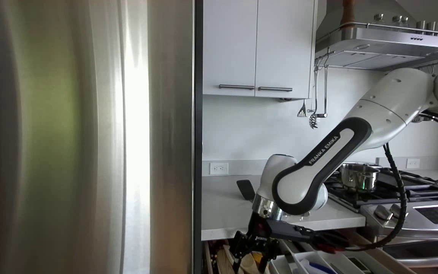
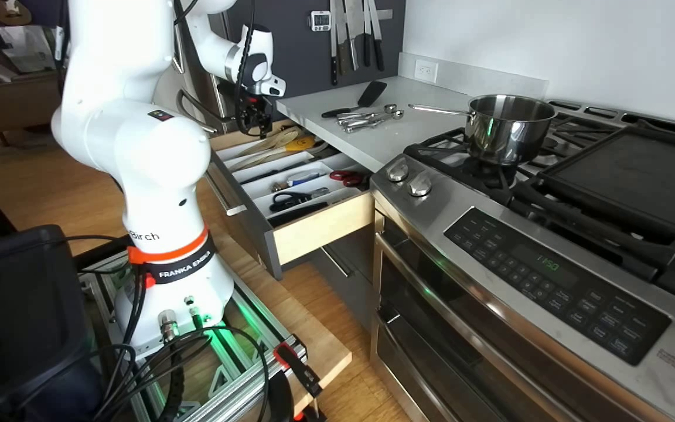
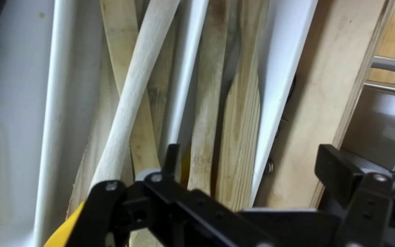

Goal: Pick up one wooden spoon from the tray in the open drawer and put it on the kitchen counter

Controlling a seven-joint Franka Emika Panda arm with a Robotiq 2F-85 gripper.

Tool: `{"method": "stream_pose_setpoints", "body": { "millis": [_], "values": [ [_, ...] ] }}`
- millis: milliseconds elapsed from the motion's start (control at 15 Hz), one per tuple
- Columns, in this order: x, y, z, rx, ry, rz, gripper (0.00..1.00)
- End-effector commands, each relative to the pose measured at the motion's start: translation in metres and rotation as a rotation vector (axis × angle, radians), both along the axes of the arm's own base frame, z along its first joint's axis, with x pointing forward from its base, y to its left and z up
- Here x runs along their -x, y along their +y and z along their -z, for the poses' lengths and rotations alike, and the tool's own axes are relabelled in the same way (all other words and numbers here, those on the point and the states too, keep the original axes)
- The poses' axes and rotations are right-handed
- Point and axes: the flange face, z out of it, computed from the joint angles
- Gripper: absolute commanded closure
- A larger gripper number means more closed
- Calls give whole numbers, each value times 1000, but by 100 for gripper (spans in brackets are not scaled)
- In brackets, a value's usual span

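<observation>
My gripper is open and empty, pointing down above the left end of the open drawer. In the wrist view its fingers stand apart over flat wooden utensils, a tray wall and the drawer's pale side. A pale wooden handle, perhaps a wooden spoon's, lies across other wooden pieces left of the fingers; its end is hidden. In an exterior view a rounded wooden spoon bowl shows behind my fingers. The white tray has long compartments. The kitchen counter is above the drawer.
A black spatula and metal measuring spoons lie on the counter. A steel pot stands on the stove. A yellow utensil and red scissors lie in the drawer. A tall fridge stands beside the counter.
</observation>
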Motion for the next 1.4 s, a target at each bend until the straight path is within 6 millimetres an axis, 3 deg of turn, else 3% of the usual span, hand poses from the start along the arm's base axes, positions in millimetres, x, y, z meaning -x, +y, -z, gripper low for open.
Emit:
{"method": "stream_pose_setpoints", "body": {
  "millis": [0, 400, 1000, 1133, 1267, 1333],
  "values": [
    [-1, 0, -1, -2, -1, 0, 0],
    [-16, -8, 16, -35, 41, 104, 0],
    [-29, -1, 42, -100, 74, 193, 0],
    [-35, 0, 46, -118, 51, 196, 17],
    [-38, 4, 49, -132, 41, 204, 26],
    [-39, 5, 52, -134, 39, 206, 25]
  ]
}}
